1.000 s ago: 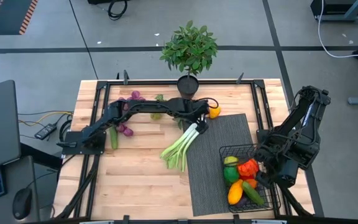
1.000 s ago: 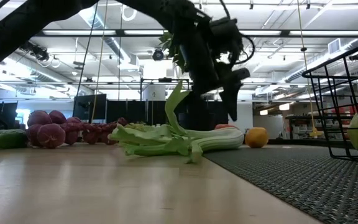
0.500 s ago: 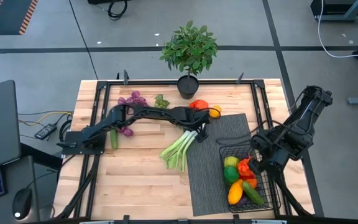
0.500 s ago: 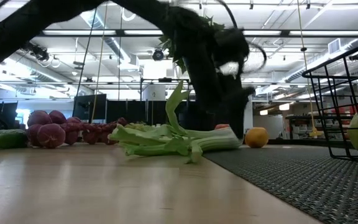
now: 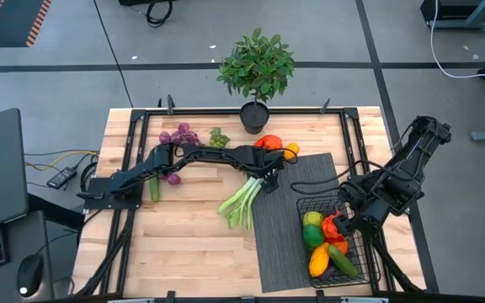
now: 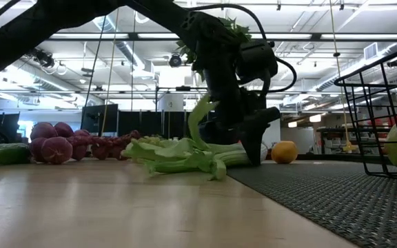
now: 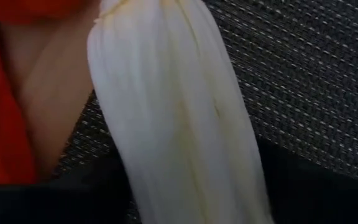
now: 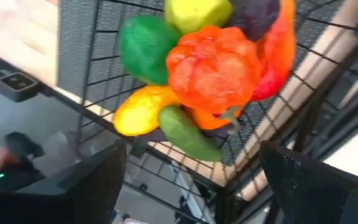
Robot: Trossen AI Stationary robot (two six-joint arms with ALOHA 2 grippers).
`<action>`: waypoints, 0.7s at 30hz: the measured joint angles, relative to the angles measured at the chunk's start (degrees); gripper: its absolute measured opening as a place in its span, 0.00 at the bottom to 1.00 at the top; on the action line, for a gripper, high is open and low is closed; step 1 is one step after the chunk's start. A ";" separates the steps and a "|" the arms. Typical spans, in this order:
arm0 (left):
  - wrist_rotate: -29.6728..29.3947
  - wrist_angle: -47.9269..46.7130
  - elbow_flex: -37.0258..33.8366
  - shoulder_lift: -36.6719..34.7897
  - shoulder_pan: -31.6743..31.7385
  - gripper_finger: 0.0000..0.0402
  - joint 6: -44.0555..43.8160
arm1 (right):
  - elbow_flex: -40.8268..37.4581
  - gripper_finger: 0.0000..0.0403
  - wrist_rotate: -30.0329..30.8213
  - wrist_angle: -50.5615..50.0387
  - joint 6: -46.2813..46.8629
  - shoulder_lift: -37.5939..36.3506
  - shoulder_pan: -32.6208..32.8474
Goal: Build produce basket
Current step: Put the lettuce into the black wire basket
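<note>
Several loose pieces crowd the wooden table (image 5: pixel 183 252) on the left: a green cucumber (image 5: pixel 153 187) beside the left arm's base, purple grapes (image 5: pixel 178 134) and a small green bunch (image 5: pixel 218 136) farther back, all lying apart from the basket. Behind them at the back edge stands the leafy potted plant (image 5: pixel 256 66) in its black pot. Stretched low across the boards, the left gripper (image 5: pixel 269 178) sits right at the leek (image 5: pixel 244 200), over its white end where wood meets the ribbed grey mat (image 5: pixel 280 244); the wrist view shows smooth pale layers filling the space ahead of the fingers, though whether they clamp it I cannot tell. Fanned green leaves trail onto the wood. Just behind the gripper lie a red pepper (image 5: pixel 269 142) and an orange citrus (image 5: pixel 290 151). Farther right, the black wire-mesh basket (image 5: pixel 310 204) stands on the mat, packed with glossy green, yellow, orange and red produce (image 5: pixel 327 242). Above its right side hovers the right gripper (image 5: pixel 354 220), fingers spread wide, nothing between them.
</note>
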 joint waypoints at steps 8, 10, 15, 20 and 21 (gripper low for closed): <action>0.53 -0.29 1.66 0.35 0.09 0.42 -1.01 | 0.00 0.91 -0.31 -0.56 0.19 -0.07 0.17; 0.75 -1.58 2.96 0.54 0.11 0.37 -0.60 | 0.00 0.91 -0.30 -0.58 0.13 -0.07 0.22; 1.54 -4.17 7.62 0.43 -0.13 0.34 2.10 | 0.00 0.91 0.14 -0.73 0.07 -0.07 0.22; 1.29 -11.80 15.83 0.07 -0.04 0.33 4.74 | 0.00 0.91 0.18 -0.73 0.07 -0.07 0.22; 1.64 -13.65 17.99 0.07 0.00 0.33 5.21 | 0.00 0.91 0.22 -0.71 0.07 -0.07 0.22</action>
